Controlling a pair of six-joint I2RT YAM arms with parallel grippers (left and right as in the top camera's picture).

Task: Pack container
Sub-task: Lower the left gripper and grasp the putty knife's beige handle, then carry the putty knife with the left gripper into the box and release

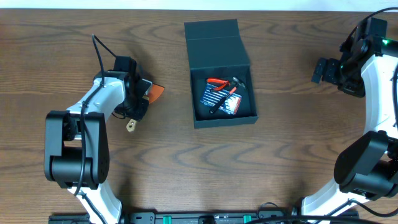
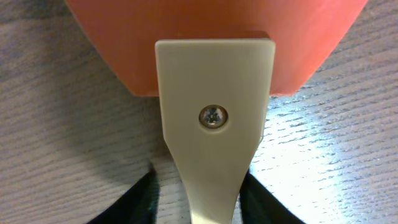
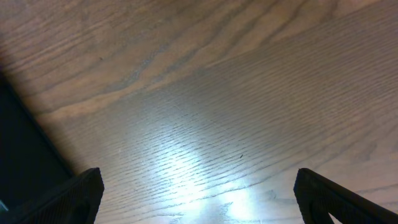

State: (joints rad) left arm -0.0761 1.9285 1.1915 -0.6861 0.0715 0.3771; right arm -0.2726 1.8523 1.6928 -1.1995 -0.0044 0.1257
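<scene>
At table (image 1: 280, 162) centre, container (image 1: 217, 40) open, red tools (image 1: 221, 93) inside; left pincer (image 2: 200, 193) straddles scraper (image 2: 214, 93), grip unclear; right pincer (image 3: 198, 186) wide.

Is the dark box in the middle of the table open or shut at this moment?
Open. The container has its lid flap folded back on the far side, and tools show inside.

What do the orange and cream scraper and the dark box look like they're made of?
The orange scraper blade: probably soft plastic or silicone, smooth, matte. Its cream handle: likely hard plastic, evenly coloured, holding a shiny metal screw. The dark teal-grey rectangular box: apparently matte cardboard, fold lines across its flap lid.
</scene>
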